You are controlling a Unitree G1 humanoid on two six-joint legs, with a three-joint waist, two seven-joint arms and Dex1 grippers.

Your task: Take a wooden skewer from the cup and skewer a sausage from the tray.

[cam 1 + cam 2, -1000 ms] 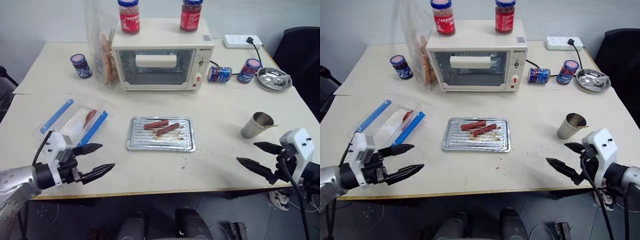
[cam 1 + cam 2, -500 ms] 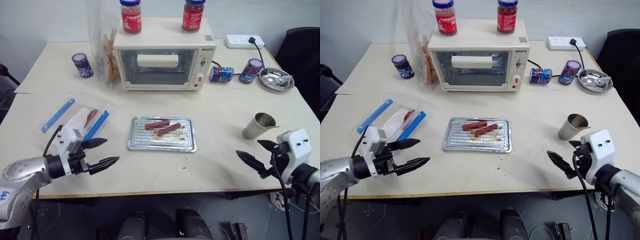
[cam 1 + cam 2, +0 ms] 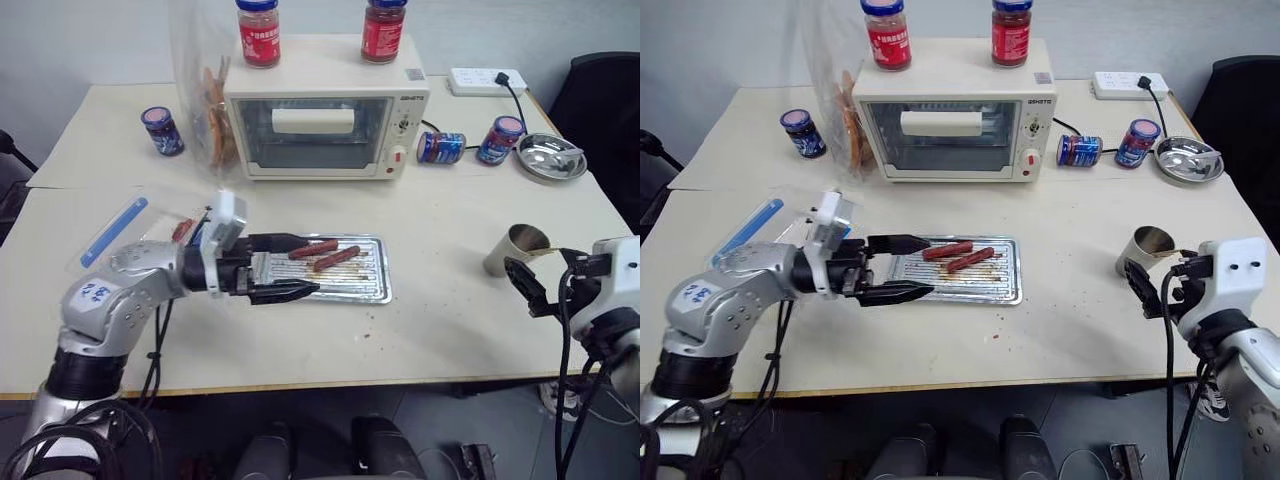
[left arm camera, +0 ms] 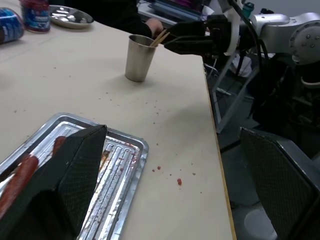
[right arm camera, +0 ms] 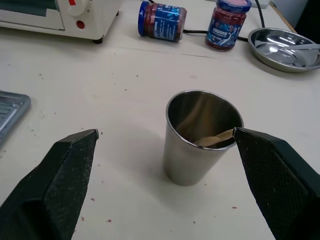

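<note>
The silver cup stands near the table's right edge, with pale wooden skewers leaning inside it. My right gripper is open, level and pointed at the cup from the near side, one finger off to each side of it, apart from it. The ridged tray lies mid-table with two sausages in its far half. My left gripper is open and empty, pointing right, level over the tray's left end, just short of the sausages. The left wrist view shows a sausage beside a finger.
A toaster oven with two red jars on top stands behind the tray. A blue-edged plastic box lies left, behind my left arm. Blue-labelled jars, a steel dish and a power strip sit back right. A black chair stands beyond the right edge.
My left arm swung right from the table's front left to over the tray's left end. My right gripper turned toward the cup and closed in on it. Both stayed open.
</note>
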